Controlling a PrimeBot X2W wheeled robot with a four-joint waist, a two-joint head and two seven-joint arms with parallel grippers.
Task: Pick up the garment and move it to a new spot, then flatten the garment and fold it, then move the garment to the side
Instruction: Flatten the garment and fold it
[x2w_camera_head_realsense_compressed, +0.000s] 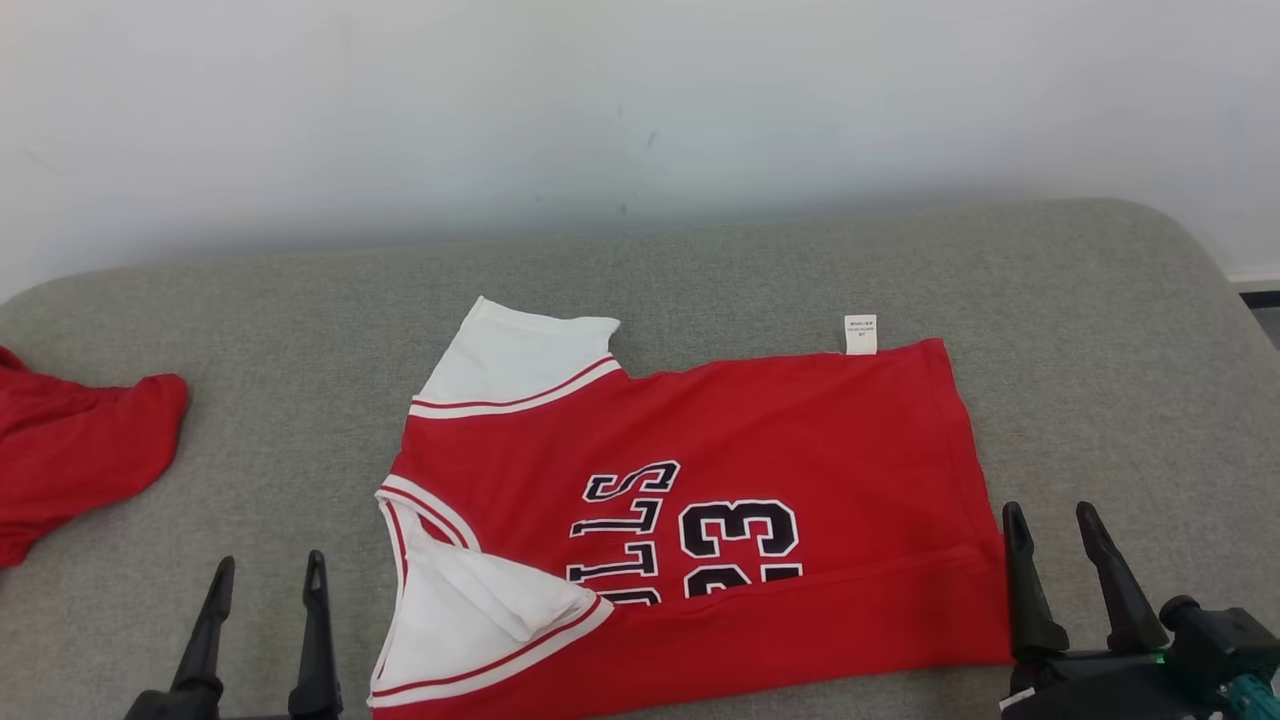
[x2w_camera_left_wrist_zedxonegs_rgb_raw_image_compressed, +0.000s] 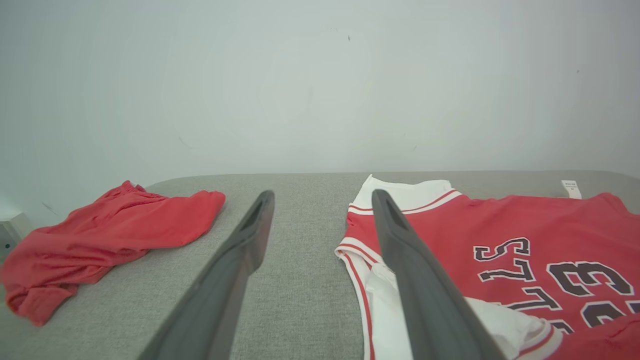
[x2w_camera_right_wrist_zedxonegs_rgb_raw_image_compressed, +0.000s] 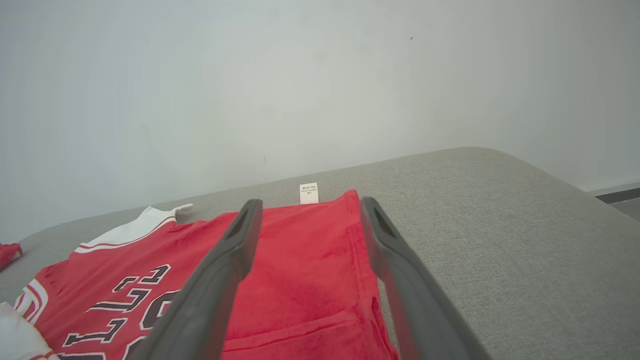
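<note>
The garment (x2w_camera_head_realsense_compressed: 760, 440) is a red jersey with white sleeves, dark lettering and the number 23. It lies flat on the grey cushion (x2w_camera_head_realsense_compressed: 700, 270), neck toward the left, its near edge folded up over the print. A white label (x2w_camera_head_realsense_compressed: 860, 334) sticks out at its far edge. My left gripper (x2w_camera_head_realsense_compressed: 267, 570) stands open at the lower left, just left of the jersey's near sleeve (x2w_camera_left_wrist_zedxonegs_rgb_raw_image_compressed: 385, 300), holding nothing. My right gripper (x2w_camera_head_realsense_compressed: 1052, 522) stands open at the jersey's hem corner (x2w_camera_right_wrist_zedxonegs_rgb_raw_image_compressed: 320, 260), its fingers empty.
A second red cloth (x2w_camera_head_realsense_compressed: 70, 450) lies crumpled at the cushion's left edge, also in the left wrist view (x2w_camera_left_wrist_zedxonegs_rgb_raw_image_compressed: 100, 240). A pale wall (x2w_camera_head_realsense_compressed: 640, 110) rises right behind the cushion. The cushion's rounded right end (x2w_camera_right_wrist_zedxonegs_rgb_raw_image_compressed: 525, 210) drops toward the floor.
</note>
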